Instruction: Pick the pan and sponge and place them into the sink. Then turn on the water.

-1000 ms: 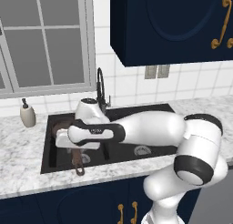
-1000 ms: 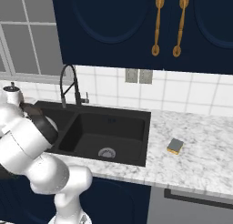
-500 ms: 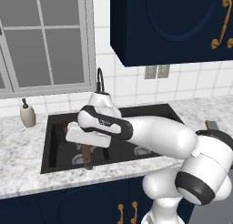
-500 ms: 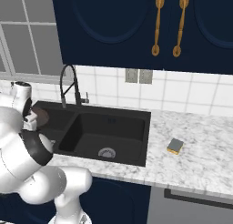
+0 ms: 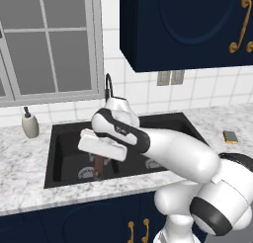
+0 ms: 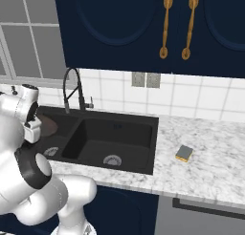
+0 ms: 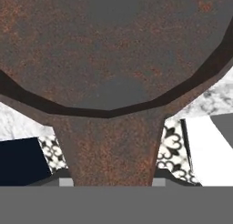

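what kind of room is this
A kitchen, rendered rather than real. A black double-basin sink with an arched faucet is set in a marble counter, with navy cabinets above, and a pan is held at the sink.

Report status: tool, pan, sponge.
Tool shut on pan handle, over left sink basin. Pan lifted, not set down. Sponge on right counter, untouched. Nothing in the way.

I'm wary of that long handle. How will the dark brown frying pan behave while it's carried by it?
The round dark brown frying pan looks rigid, so it shouldn't flex. Its wide bowl hangs beyond the handle, so it probably wants to droop or twist. Its rough, rusty-looking surface likely grips rather than slips.
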You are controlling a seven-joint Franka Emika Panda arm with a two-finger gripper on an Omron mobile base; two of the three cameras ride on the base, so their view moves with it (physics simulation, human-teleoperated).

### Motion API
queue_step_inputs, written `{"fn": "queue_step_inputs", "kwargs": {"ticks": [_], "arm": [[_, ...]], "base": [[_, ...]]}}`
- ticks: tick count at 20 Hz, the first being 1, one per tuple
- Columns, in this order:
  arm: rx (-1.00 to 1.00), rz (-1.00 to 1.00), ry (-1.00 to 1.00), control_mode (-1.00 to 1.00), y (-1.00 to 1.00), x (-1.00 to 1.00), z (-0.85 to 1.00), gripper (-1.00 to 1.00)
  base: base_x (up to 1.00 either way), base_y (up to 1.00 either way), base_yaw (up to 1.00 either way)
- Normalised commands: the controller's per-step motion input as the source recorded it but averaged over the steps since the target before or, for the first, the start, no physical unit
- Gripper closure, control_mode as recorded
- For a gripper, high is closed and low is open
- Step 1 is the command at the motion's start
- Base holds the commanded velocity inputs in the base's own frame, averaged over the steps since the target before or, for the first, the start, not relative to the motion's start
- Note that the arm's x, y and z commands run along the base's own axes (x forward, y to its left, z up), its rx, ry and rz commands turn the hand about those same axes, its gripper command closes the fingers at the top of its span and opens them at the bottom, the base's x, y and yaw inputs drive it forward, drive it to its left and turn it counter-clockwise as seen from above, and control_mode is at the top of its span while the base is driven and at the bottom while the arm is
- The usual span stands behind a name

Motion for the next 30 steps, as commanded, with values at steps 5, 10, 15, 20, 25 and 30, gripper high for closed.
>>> {"fn": "queue_step_inputs", "kwargs": {"ticks": [5,10,15,20,25,30], "arm": [[-0.08,-0.28,0.11,-1.00,-0.06,-0.17,0.04,1.00],[-0.12,-0.31,0.25,-1.00,-0.27,-0.03,0.08,1.00],[-0.16,-0.36,0.21,-1.00,-0.35,0.00,0.00,1.00],[-0.15,-0.31,0.14,-1.00,-0.51,0.00,0.00,1.00],[-0.12,-0.21,0.14,-1.00,-0.71,0.01,0.00,1.00],[-0.11,-0.08,0.07,-1.00,-0.74,0.00,0.00,1.00]], "base": [[0.00,0.00,0.00],[0.00,0.00,0.00],[0.00,0.00,0.00],[0.00,0.00,0.00],[0.00,0.00,0.00],[0.00,0.00,0.00]]}}
